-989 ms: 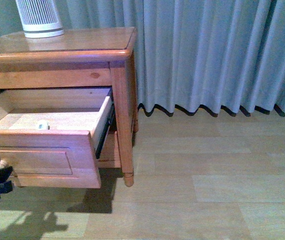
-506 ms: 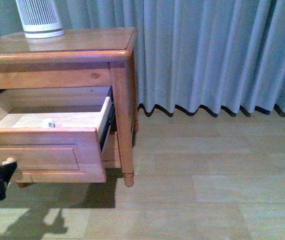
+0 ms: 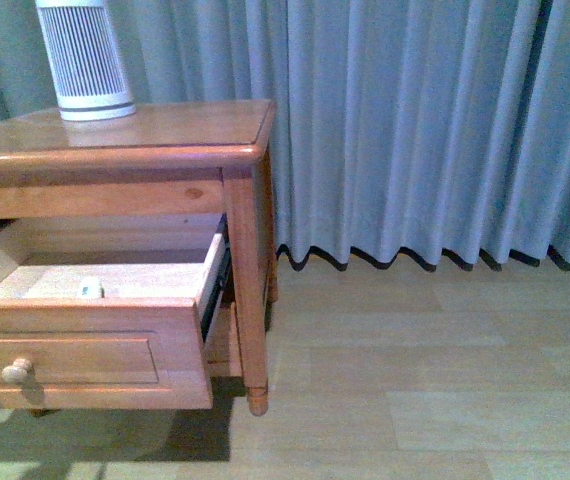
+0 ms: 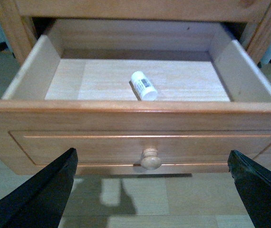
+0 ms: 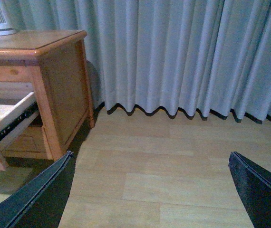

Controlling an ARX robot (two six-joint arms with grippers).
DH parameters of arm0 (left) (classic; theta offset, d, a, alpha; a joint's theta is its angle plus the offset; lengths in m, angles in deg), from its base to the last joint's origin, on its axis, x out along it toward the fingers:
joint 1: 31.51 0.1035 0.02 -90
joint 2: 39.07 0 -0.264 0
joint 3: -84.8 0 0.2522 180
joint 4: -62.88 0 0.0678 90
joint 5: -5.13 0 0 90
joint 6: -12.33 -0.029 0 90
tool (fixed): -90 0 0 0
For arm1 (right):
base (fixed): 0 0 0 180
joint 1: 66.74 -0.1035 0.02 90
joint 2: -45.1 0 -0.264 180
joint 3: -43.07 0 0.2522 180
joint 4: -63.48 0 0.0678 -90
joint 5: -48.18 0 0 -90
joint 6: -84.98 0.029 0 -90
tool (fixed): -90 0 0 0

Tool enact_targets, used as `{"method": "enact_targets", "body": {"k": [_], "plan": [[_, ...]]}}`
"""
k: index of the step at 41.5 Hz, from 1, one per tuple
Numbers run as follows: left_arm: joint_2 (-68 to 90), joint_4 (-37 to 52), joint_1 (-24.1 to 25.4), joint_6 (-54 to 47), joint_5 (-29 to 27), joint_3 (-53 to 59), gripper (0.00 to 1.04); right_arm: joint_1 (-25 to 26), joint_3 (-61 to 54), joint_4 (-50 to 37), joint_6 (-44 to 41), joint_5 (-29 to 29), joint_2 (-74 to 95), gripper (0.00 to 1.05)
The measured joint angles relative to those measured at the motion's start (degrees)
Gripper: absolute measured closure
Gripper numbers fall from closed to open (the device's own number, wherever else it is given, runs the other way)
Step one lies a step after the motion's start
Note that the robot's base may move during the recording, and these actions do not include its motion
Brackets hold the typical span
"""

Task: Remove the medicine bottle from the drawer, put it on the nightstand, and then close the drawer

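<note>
The medicine bottle [image 4: 143,86] lies in the open drawer [image 4: 126,111] — ribbed device [image 3: 85,60] stands on the nightstand [image 3: 185,125] above.

Nightstand [image 3: 165,135] on a plank floor [image 3: 415,360]; a ribbed white cylinder [image 3: 85,60] stands on top, and a small bottle [image 4: 143,85] lies in its open drawer [image 4: 126,118].

Left gripper [image 4: 152,151], seen from the left wrist camera: only two fingers [image 4: 40,197] show. Both are black and matte, each a long wedge that is broad at the base and tapers to a blunt tip. Faces are flat and plain, with straight, clean edges.

Right gripper [image 5: 150,152], seen from the right wrist camera: same build, with two dark tapered fingers [image 5: 264,190]. The surface reads charcoal with a faint blue-grey cast. A thin paler line runs along the upper edge of each wedge, where the light catches the bevel.
</note>
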Motion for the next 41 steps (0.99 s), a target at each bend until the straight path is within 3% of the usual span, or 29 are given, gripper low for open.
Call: {"method": "enact_targets", "body": {"k": [9,25,29,30,34,38,41], "plan": [[-22.23,-15.08,1.31,-0.63,5.2,3.54,0.07,0.0,0.0,0.0,0.0,0.0,0.0,0.07],[-76.46,-61.16,-2.49,4.74,6.84,8.57,0.07,0.0,0.0,0.0,0.0,0.0,0.0,0.07],[-80.46,-63.1,-2.23,5.66,7.17,9.03,0.07,0.0,0.0,0.0,0.0,0.0,0.0,0.07],[-80.89,-62.82,-2.71,5.57,5.73,9.29,0.08,0.0,0.0,0.0,0.0,0.0,0.0,0.07],[-87.06,-58.31,-12.98,5.42,-16.0,13.75,0.26,0.0,0.0,0.0,0.0,0.13,0.0,0.07],[-88.7,-57.59,-15.23,5.33,-22.36,15.04,0.39,0.0,0.0,0.0,0.0,0.0,0.0,0.07],[-89.48,-57.24,-15.58,5.33,-23.61,16.55,0.53,0.0,0.0,0.0,0.0,0.0,0.0,0.07]]}}
